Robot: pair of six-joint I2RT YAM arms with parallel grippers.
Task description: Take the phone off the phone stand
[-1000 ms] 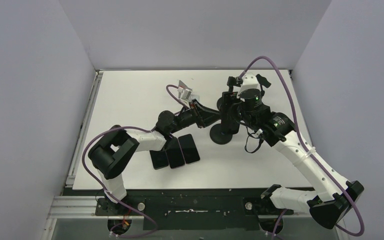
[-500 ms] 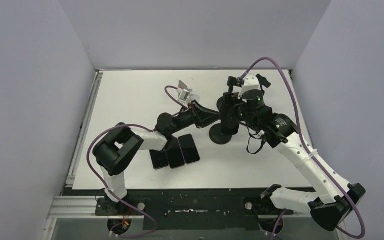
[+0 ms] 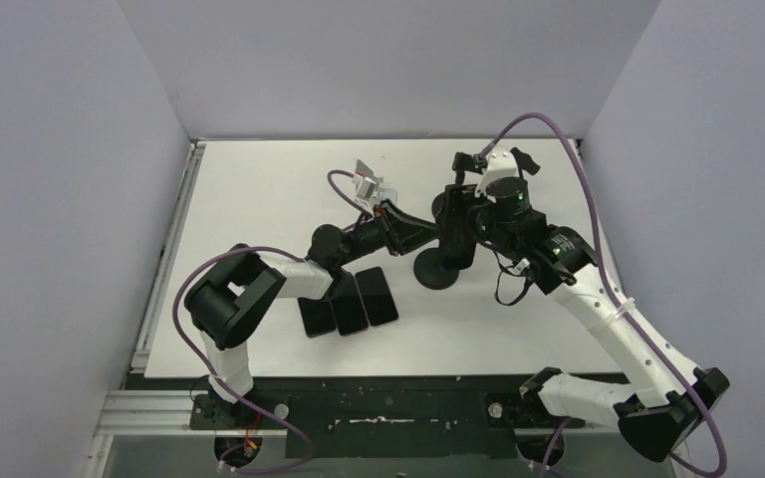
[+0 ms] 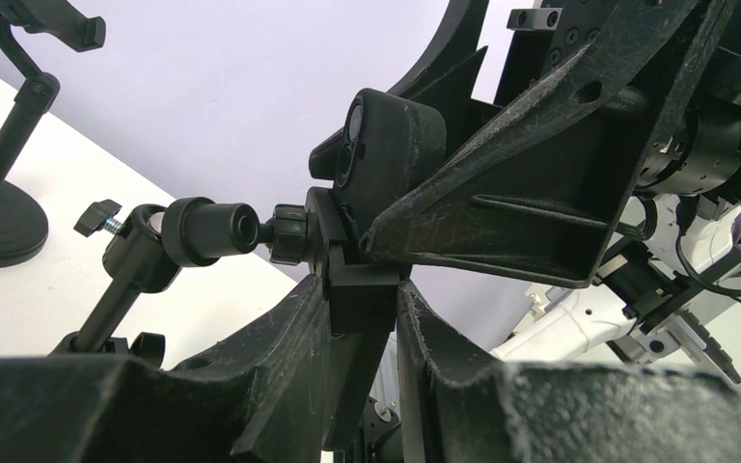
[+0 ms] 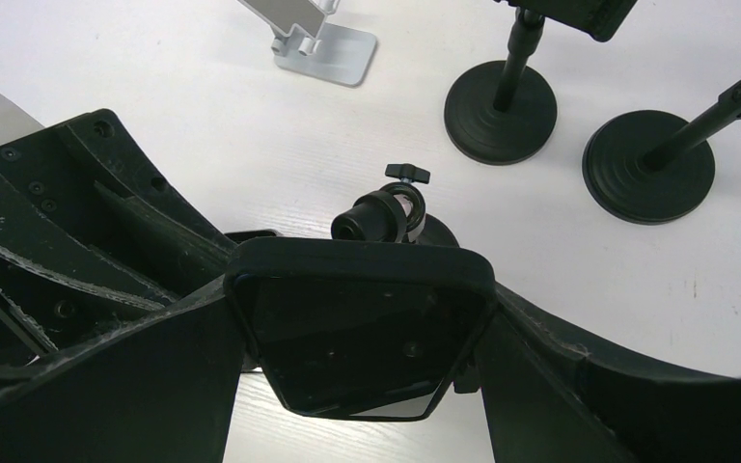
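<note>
The black phone (image 5: 362,347) sits upright in the clamp of the black phone stand (image 3: 439,271) at mid-table. My right gripper (image 5: 362,318) is shut on the phone, one finger on each long edge. From the left, my left gripper (image 4: 365,285) is shut on the stand's clamp bracket (image 4: 359,301), just below the phone (image 4: 386,145). The stand's ball joint (image 5: 378,214) and stem show behind the phone. In the top view the two grippers (image 3: 428,231) (image 3: 458,217) meet above the stand's round base.
Three dark phones (image 3: 349,302) lie flat side by side under the left arm. A silver stand (image 3: 367,179) is at the back, and two more black round-based stands (image 5: 500,96) (image 5: 648,164) are close behind. Grey walls enclose the white table (image 3: 259,199).
Both grips are unchanged. The left arm's elbow has swung slightly right, and the stand's base has shifted a little to the left.
</note>
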